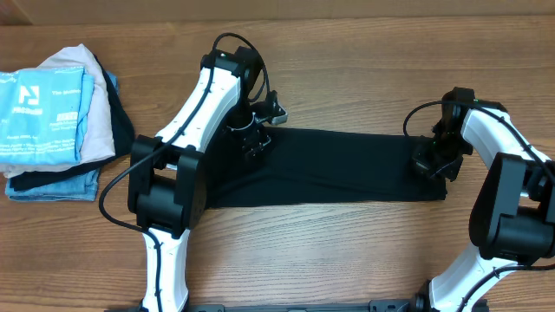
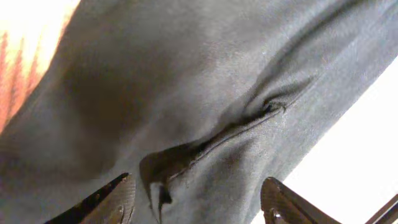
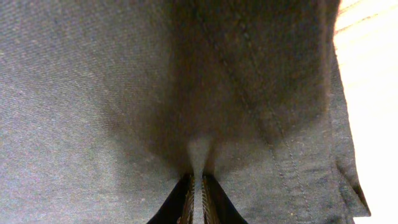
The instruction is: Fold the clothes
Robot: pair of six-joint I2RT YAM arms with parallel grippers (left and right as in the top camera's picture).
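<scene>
A black garment lies stretched flat across the middle of the table, folded into a long band. My left gripper hovers over its left end, jaws open on either side of a wrinkled seam in the cloth. My right gripper is at the garment's right end, shut and pinching a thin fold of the black cloth.
A stack of folded clothes, light blue on top with beige, black and denim pieces, sits at the far left. The wooden table shows in front of and behind the garment.
</scene>
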